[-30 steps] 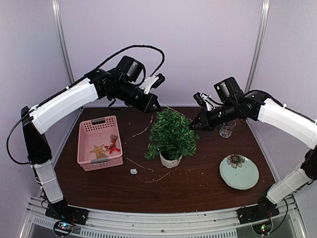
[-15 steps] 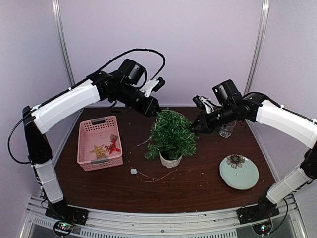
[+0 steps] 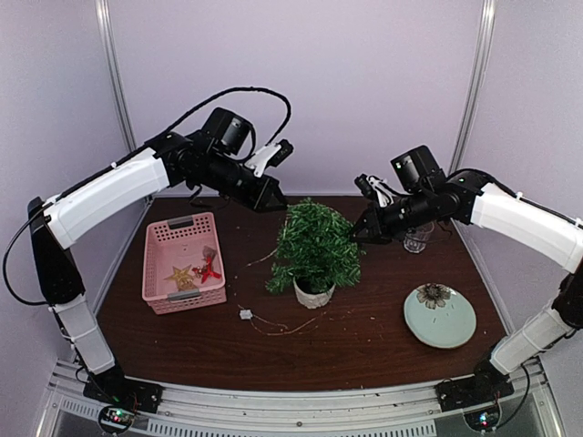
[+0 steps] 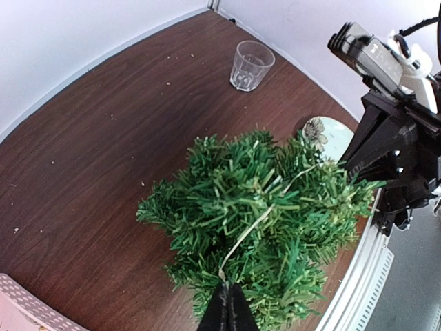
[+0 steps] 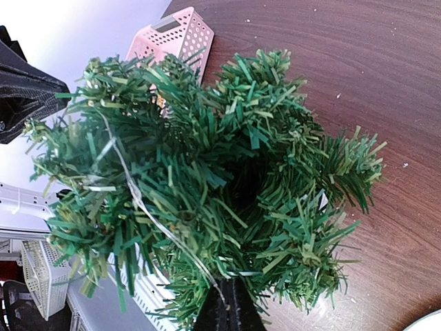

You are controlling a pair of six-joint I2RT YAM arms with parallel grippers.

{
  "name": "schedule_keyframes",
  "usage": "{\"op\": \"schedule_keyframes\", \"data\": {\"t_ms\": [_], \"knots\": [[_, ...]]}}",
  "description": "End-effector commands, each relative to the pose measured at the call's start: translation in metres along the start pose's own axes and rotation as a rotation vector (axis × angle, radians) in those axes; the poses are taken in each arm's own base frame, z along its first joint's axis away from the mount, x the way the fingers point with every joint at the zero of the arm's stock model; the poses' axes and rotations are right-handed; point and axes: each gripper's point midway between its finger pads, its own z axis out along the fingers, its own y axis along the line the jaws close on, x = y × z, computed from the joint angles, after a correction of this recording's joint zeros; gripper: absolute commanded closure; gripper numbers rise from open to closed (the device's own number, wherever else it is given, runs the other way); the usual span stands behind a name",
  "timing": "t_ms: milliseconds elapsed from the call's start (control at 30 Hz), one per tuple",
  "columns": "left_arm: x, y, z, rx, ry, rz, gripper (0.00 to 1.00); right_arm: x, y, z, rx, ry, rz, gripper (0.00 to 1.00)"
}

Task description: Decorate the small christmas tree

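Clamping thin wire [image 4: 251,231] across the small christmas tree [image 3: 314,246] are left fingers [image 4: 217,317] and right fingers [image 5: 238,317].

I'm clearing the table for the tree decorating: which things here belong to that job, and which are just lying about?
Part of the job: tree; thin string draped over it, pinched by the left tool and right tool; pink basket holding a gold star and a red ornament.

Lying about, it seems: glass; green plate with a flower-shaped piece on it.
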Motion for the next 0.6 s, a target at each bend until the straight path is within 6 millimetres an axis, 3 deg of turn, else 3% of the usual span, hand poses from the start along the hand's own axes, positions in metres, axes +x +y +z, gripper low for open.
{"op": "schedule_keyframes", "data": {"t_ms": [0,100,200,433,567], "knots": [[-0.024,-0.007,-0.012,0.062,-0.098,-0.001,1.00,-0.020,0.010,-0.017,-0.012,-0.086,-0.014,1.00],[-0.022,-0.007,-0.015,0.102,-0.094,-0.018,0.99,-0.025,0.012,-0.021,-0.012,-0.100,-0.015,1.00],[-0.015,-0.010,-0.021,0.145,-0.092,-0.017,0.78,-0.024,0.011,-0.021,-0.009,-0.097,-0.013,1.00],[0.003,-0.014,-0.018,0.198,-0.063,-0.043,0.77,-0.024,0.011,-0.020,-0.014,-0.095,-0.013,1.00],[0.002,-0.014,-0.012,0.215,-0.074,-0.058,0.77,-0.023,0.010,-0.020,-0.011,-0.088,-0.012,1.00]]}}
